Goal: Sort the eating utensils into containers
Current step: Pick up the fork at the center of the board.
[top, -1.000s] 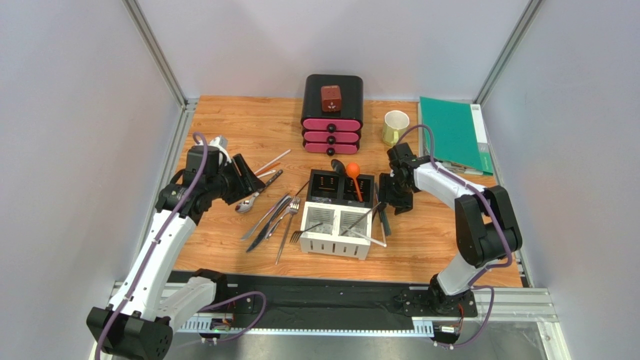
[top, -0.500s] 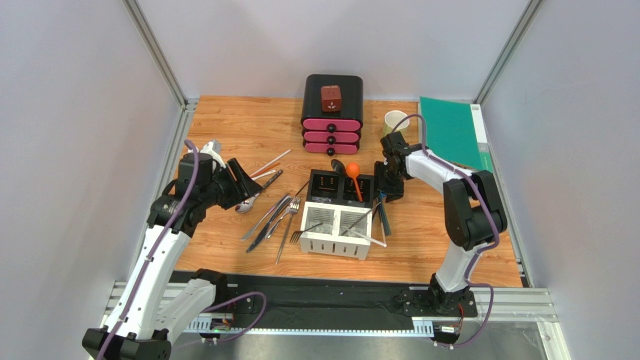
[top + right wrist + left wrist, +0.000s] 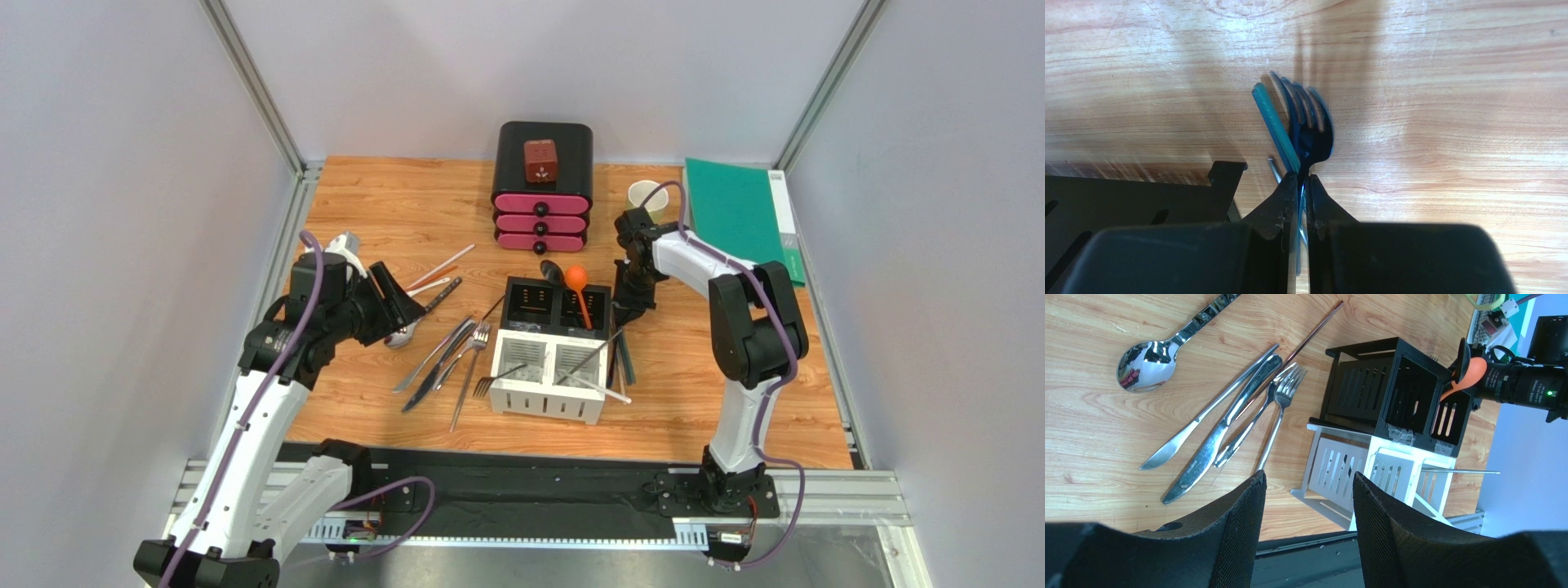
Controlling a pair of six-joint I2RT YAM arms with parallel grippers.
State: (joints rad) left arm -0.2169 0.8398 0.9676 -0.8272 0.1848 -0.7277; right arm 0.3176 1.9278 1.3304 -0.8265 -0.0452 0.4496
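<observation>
Eating utensils (image 3: 1303, 131), a dark plastic fork (image 3: 1310, 125) with a teal stick (image 3: 1273, 122) alongside it, are seen pinched between the pressed-together fingers of the right gripper (image 3: 1300, 180). They are held close over the wood at the two o'clock corner of the caddy (image 3: 546, 398). The left gripper (image 3: 1308, 478) is held with fingers spread and nothing between them, above the boards at the caddy's nine o'clock. Beneath it, knives (image 3: 1201, 444), forks (image 3: 1281, 392), a metal spoon (image 3: 1143, 358) and a thin dark chopstick (image 3: 1309, 334) are laid loose on the wooden table (image 3: 368, 208). An orange spoon (image 3: 577, 288) is stood in a black compartment. A black-and-pink drawer box (image 3: 543, 184) is set at twelve o'clock, with a pale mug (image 3: 644, 196) and green folder (image 3: 736, 214) toward one and two. The table is enclosed by pale grey walls (image 3: 123, 184).
</observation>
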